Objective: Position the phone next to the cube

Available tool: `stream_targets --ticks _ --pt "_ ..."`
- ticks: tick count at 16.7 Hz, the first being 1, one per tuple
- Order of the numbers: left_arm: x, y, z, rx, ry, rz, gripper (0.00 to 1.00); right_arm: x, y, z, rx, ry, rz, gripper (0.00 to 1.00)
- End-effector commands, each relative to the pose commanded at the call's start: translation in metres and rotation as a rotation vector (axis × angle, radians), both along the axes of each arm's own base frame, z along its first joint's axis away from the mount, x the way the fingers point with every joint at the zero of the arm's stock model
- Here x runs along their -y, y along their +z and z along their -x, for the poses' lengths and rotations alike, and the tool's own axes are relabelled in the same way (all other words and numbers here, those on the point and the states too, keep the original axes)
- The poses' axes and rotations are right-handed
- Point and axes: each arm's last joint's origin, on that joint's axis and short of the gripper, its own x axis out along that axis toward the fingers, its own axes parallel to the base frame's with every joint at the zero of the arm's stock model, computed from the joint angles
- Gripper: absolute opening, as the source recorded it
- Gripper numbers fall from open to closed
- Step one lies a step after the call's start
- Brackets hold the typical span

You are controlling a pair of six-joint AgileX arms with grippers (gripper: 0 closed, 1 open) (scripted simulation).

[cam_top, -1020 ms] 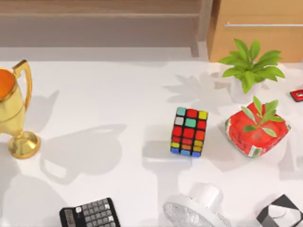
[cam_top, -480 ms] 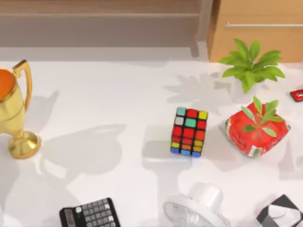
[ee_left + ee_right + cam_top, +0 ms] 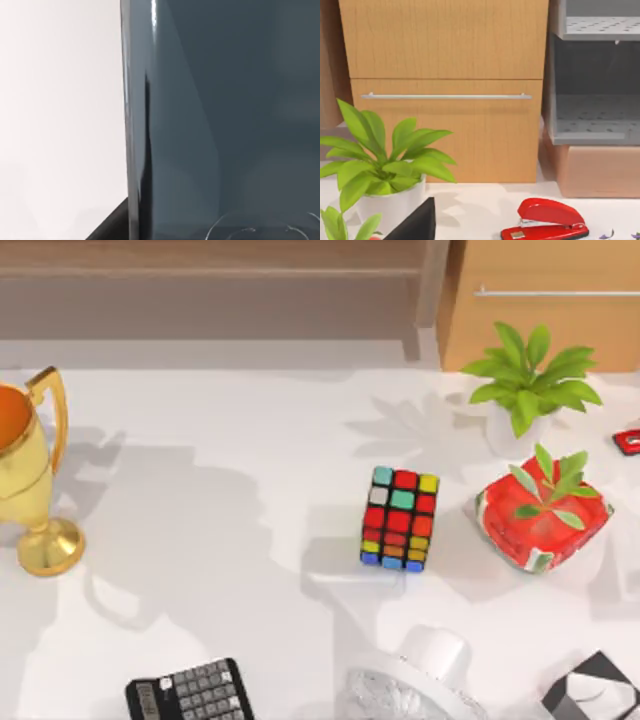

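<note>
The cube (image 3: 400,519) stands on the white table (image 3: 250,440) a little right of centre, with red, green, yellow, orange and blue stickers on a black frame. The phone (image 3: 225,120) shows its dark glossy blue-grey screen and silver rim at very close range in the left wrist view, with white table behind it. My left gripper is shut on the phone, and a black fingertip (image 3: 107,227) shows beside the phone's edge. A dark part of my right gripper (image 3: 417,222) sits at the edge of the right wrist view, near the back right of the table.
A gold trophy (image 3: 30,480) stands at the left edge and a black calculator (image 3: 190,692) at the front. A white round object (image 3: 420,680), a black-and-white box (image 3: 595,690), a red planter (image 3: 540,515), a potted plant (image 3: 525,390) and a red stapler (image 3: 545,222) crowd the right.
A large shadow has spread across the left half of the table towards the middle. The cube and the other objects have not moved.
</note>
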Motion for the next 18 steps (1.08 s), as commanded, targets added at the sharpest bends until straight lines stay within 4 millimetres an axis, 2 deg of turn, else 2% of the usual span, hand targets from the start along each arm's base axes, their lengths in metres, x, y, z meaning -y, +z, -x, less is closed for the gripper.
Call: stream_targets --ticks 4,8,13,15,18 --pt "0.065 0.023 -0.031 0.09 -0.016 0.07 0.0 0.0 0.0 0.0 0.0 0.0 0.0 1.0" --pt "0.144 0.026 -0.044 0.07 -0.038 0.168 0.0 0.0 0.0 0.0 0.0 0.0 0.0 1.0" --pt "0.233 0.003 -0.032 -0.096 -0.04 0.234 0.0 0.0 0.0 0.0 0.0 0.0 0.0 1.0" --pt "0.26 -0.01 -0.021 -0.181 -0.027 0.23 0.0 0.0 0.0 0.0 0.0 0.0 0.0 1.0" --pt "0.289 -0.03 -0.004 -0.301 0.006 0.198 0.0 0.0 0.0 0.0 0.0 0.0 0.0 1.0"
